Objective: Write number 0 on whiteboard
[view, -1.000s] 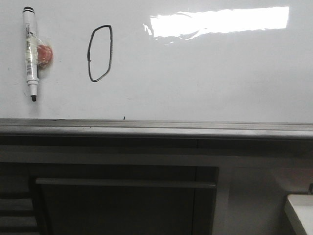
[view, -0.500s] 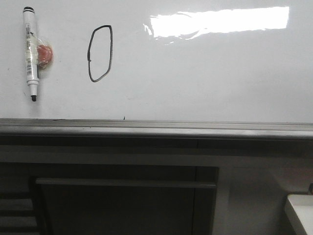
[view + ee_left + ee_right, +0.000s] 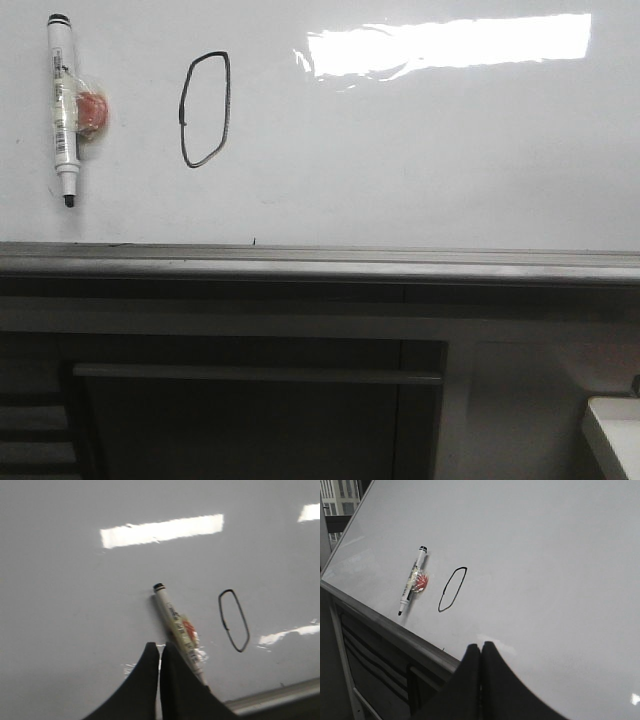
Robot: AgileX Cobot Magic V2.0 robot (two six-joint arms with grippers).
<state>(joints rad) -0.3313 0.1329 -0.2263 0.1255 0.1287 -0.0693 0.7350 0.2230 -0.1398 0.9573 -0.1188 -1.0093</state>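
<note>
Whiteboard (image 3: 420,150): number 0 (image 3: 205,108) drawn, beyond both end effectors. Marker (image 3: 64,105) beside it, near left end effector (image 3: 159,652). Left and right end effector (image 3: 480,652): clenched, empty.

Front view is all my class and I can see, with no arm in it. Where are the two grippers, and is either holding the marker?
Observer: The left gripper is shut and empty, its fingers pressed together just short of the marker, which lies on the whiteboard.
Operator: And the right one?
Observer: The right gripper is also shut on nothing, hanging over bare board, apart from the number 0.
Operator: Is the loop closed?
Observer: Yes, the left wrist view shows its outline joined all round.
</note>
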